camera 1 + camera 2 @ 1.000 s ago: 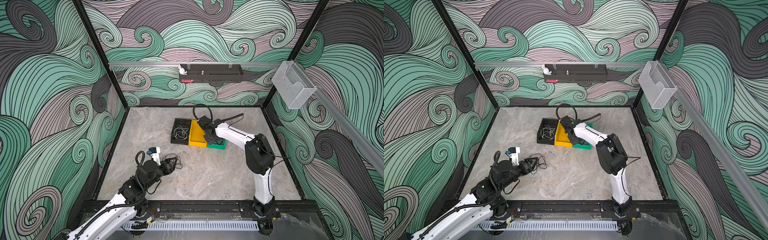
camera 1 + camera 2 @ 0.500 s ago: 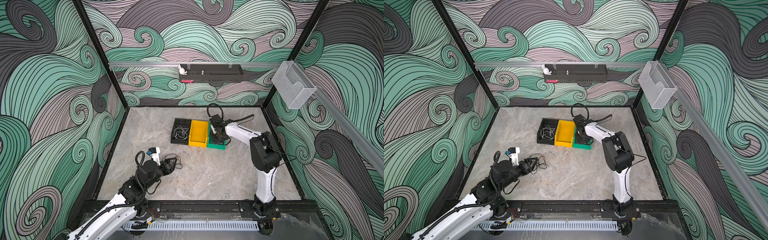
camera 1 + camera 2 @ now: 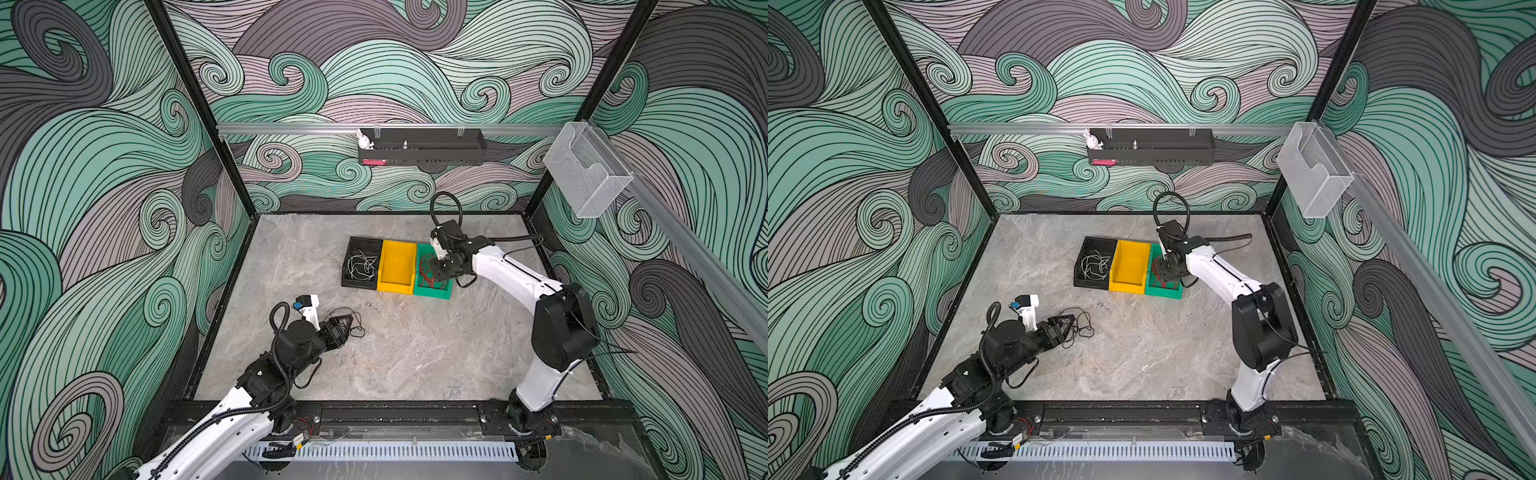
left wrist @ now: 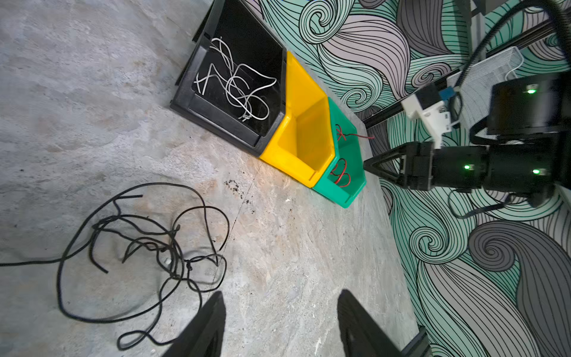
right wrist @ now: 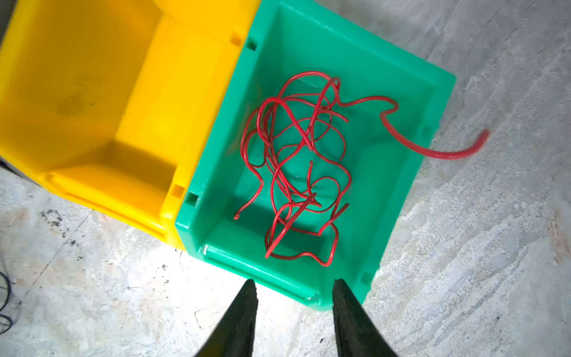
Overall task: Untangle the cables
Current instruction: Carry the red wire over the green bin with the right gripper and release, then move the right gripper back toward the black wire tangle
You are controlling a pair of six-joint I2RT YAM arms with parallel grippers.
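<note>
A tangle of thin black cables (image 4: pixel 148 247) lies on the stone floor at the front left, seen in both top views (image 3: pixel 353 324) (image 3: pixel 1084 326). My left gripper (image 4: pixel 279 296) is open beside it, low over the floor (image 3: pixel 343 326), with nothing between its fingers. Red cables (image 5: pixel 296 160) lie in the green bin (image 5: pixel 401 185), one end hanging over its rim. My right gripper (image 5: pixel 293 284) hovers open above that bin (image 3: pixel 432 293), holding nothing. White cables (image 4: pixel 234 89) lie in the black bin (image 3: pixel 353 243).
The yellow bin (image 3: pixel 399 270) stands between the black and green bins. A black shelf (image 3: pixel 422 147) with a small white figure hangs on the back wall. A clear holder (image 3: pixel 586 174) is mounted on the right wall. A black rail (image 3: pixel 395 415) runs along the front.
My right gripper has swung from over the yellow bin to over the green bin and opened, letting the red cable fall in. The left arm has stayed still.
</note>
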